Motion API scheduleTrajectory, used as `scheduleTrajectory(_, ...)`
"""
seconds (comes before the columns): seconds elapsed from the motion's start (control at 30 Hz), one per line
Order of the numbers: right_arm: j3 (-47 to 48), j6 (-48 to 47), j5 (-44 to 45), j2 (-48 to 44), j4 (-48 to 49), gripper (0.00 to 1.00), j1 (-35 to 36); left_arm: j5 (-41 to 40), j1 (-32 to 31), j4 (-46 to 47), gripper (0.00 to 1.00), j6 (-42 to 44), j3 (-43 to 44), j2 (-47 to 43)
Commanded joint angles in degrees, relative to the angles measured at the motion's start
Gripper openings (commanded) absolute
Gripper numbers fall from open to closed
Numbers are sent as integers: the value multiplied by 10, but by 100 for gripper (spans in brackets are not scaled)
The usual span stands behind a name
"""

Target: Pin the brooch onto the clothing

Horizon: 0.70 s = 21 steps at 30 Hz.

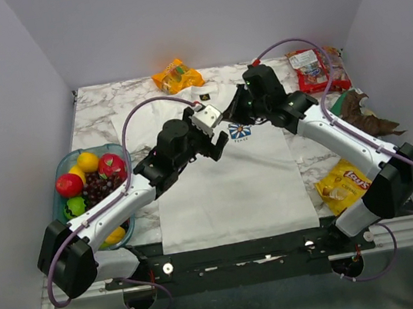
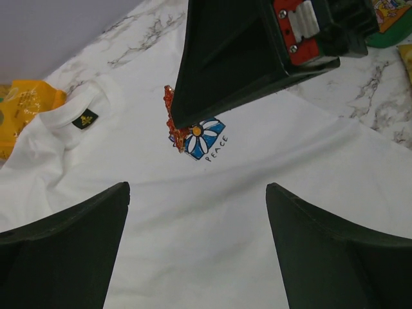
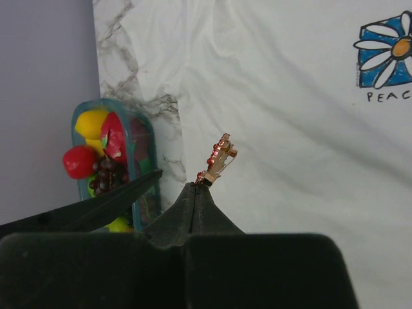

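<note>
An orange-red brooch (image 3: 217, 159) is pinched by the right gripper (image 3: 196, 188) over the white T-shirt (image 1: 227, 190); the left gripper (image 2: 197, 190) is held spread nearby.

Bright, even light, soft shadows; the right gripper (image 3: 196, 188) blurs close-up.

White shirt (image 1: 227, 190) with blue-and-white daisy print (image 1: 239, 130); orange-red brooch (image 3: 219, 156); white marble-patterned table (image 1: 95, 113) veined grey; orange bag (image 1: 176, 75) at twelve o'clock.
</note>
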Motion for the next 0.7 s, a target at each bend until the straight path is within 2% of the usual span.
scheduleTrajectory(0.0, 23, 25, -20, -16, 19, 1, 18, -64, -7, 26, 92, 10, -4, -7)
scheduleTrajectory(0.23, 23, 32, -29, -14, 25, 1, 30, -112, -14, 23, 76, 22, 0, 6)
scheduleTrajectory(0.5, 12, 47, -41, -9, 39, 1, 44, -131, -16, 29, 68, 24, 0, 11)
scheduleTrajectory(0.67, 13, 51, -42, -8, 39, 1, 54, -138, -16, 30, 59, 25, -1, 7)
